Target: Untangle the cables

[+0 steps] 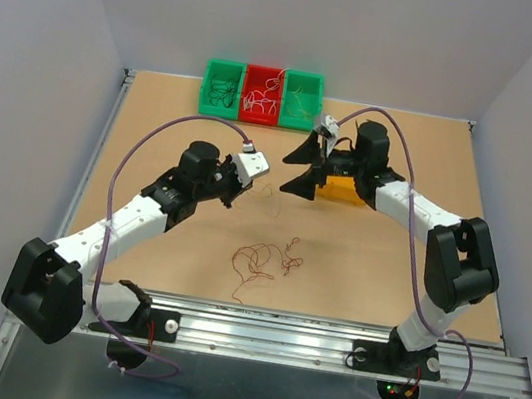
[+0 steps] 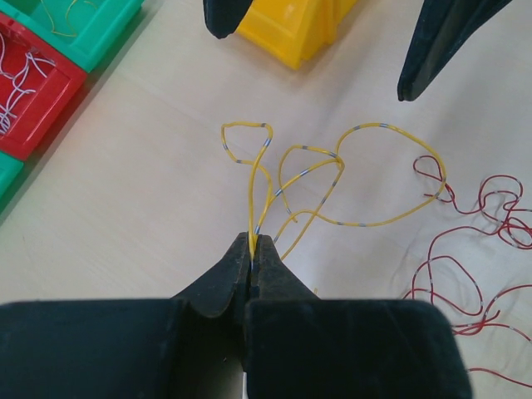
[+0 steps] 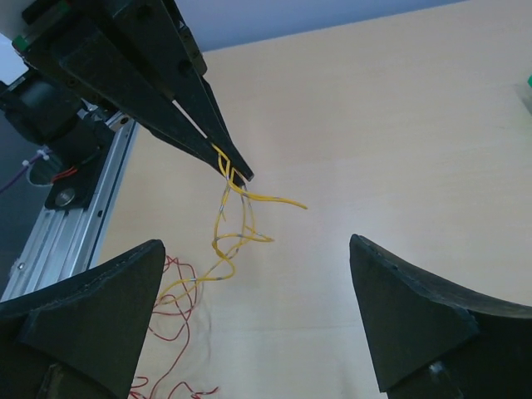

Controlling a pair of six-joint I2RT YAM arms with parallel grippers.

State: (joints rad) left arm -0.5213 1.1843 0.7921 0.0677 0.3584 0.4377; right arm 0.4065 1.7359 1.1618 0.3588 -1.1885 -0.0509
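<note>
1. The table (image 1: 154, 141) is a tan board framed in metal rail, with plain grey walls on 3 sides.
2. The left arm (image 1: 132, 214) reaches from its near-left base toward the middle of the board. The right arm (image 1: 425, 220) bends from its near-right base back toward the middle, so the 2 wrists face each other.
3. A row of 3 bins sits touching at the far edge: a green bin (image 1: 222, 88) with dark wires, a red bin (image 1: 261, 95) with white wires, and a second green bin (image 1: 302, 101) with yellowish wires.
4. A yellow bin (image 1: 343, 190) sits on the board under the right wrist, well apart from the row.
5. The right gripper (image 3: 256, 245) is spread wide, its 2 black fingers far apart with nothing between them, pointing at the left gripper's tip.
6. The left gripper (image 2: 253, 241) is pinched closed, its tips clamping the ends of a yellow wire.
7. The cables lie in 2 parts. A red tangle (image 1: 259, 257) rests loose on the board near the middle, closer to the near rail than either gripper.
8. The yellow wire (image 2: 382, 125), ringed with small grey bands, loops out from the left gripper's tips. Its farthest loop hangs clear of the red tangle.
</note>
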